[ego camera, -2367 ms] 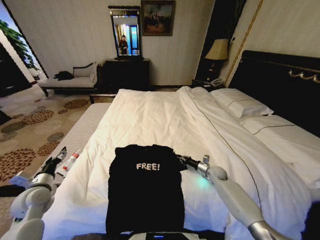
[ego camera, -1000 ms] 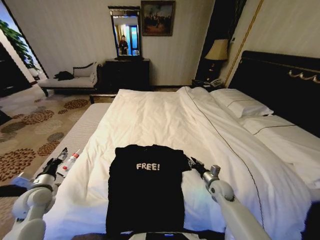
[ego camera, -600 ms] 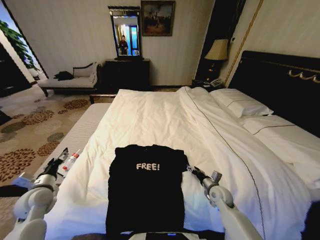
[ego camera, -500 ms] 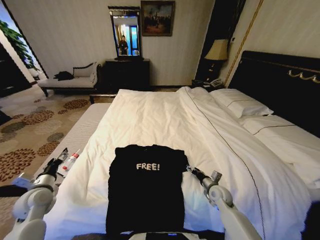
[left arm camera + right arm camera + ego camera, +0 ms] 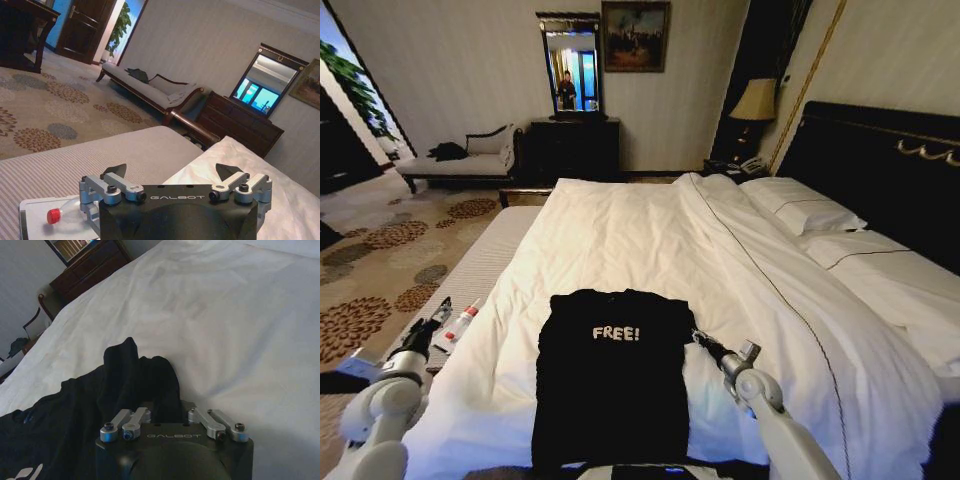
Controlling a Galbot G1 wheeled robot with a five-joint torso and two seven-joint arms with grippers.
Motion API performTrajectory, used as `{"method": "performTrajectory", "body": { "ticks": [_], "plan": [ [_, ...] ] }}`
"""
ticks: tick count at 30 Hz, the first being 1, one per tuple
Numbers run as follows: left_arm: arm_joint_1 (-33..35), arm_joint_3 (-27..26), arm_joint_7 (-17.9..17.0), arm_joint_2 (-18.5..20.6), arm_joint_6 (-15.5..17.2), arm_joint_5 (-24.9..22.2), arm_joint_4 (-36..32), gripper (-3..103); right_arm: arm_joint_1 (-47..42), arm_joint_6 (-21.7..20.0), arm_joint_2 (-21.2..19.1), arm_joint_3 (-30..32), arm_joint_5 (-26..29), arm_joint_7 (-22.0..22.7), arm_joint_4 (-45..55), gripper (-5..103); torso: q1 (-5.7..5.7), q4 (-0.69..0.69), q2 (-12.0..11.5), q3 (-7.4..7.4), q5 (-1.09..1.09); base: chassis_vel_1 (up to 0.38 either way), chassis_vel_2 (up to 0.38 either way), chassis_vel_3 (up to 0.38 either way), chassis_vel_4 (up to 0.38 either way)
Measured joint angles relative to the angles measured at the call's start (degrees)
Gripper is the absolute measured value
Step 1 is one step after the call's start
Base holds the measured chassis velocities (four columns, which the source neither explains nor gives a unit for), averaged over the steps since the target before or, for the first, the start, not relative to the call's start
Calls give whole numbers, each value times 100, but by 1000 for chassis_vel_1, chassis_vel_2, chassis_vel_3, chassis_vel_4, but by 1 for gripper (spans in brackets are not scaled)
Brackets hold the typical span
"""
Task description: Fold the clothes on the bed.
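Right hand (image 5: 698, 338) closing on T-shirt (image 5: 610, 370) sleeve; left hand (image 5: 171, 172) wide apart, off bed (image 5: 650, 230).

Right hand (image 5: 699, 339) closing, left hand (image 5: 432, 321) spread

Dim, warm room light overall. Brightest in daylight at far left edge. Duvet (image 5: 650, 240) evenly lit, soft shadows. Wide-angle bending at edges. Right wrist view dull, bluish.
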Motion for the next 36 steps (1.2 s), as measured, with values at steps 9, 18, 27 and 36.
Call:
{"method": "performTrajectory", "body": {
  "ticks": [9,18,27,36],
  "plan": [
    [-17,23,0,-2,-9,11,28,100,-165,40,17,53,24,-41,232,1,0,0,0,0,0,0,0,0,0],
    [-59,37,1,21,-13,9,52,100,-676,186,278,141,-10,347,811,1,0,0,0,0,0,0,0,0,0],
    [-90,92,1,38,-13,6,55,100,-992,327,619,83,-137,761,1095,1,0,0,0,0,0,0,0,0,0],
    [-72,55,7,57,-21,-41,74,100,-1094,1017,687,35,-838,273,1312,15,0,0,0,0,-1,0,0,0,0]
  ]
}}
